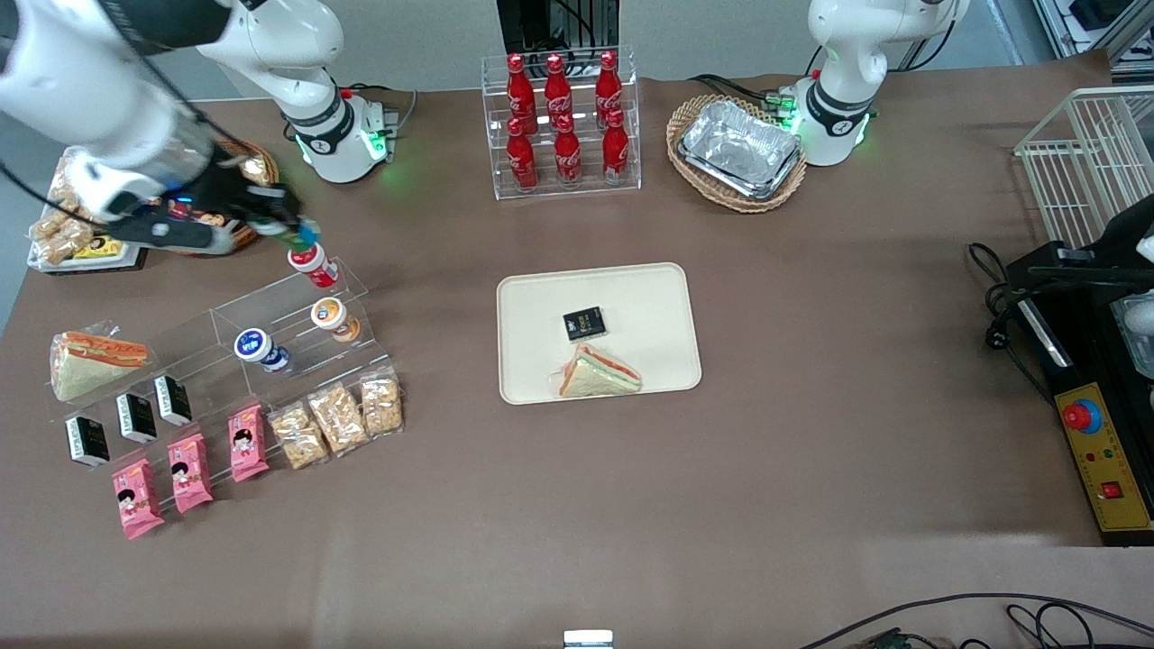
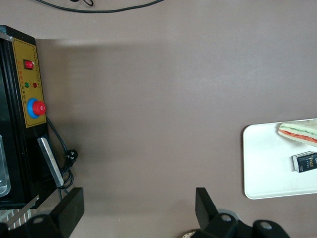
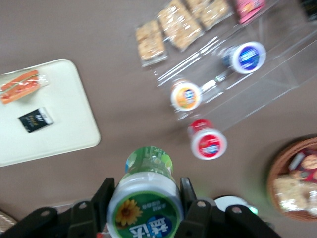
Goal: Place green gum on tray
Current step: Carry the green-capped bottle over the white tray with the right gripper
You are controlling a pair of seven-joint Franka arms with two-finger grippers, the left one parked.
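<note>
Green gum (image 3: 146, 198) between gripper (image 3: 145, 203) jaws

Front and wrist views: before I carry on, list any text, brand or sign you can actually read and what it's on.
Red bottles in the clear rack: white script logo, too small to read.
Green gum, held by the gripper above the acrylic stand: sunflower picture and blue characters, blurred.
Black packet on the tray: white print, unreadable.
Blue-lidded bottle, orange-lidded bottle, red-lidded bottle: lid labels unreadable.
</note>
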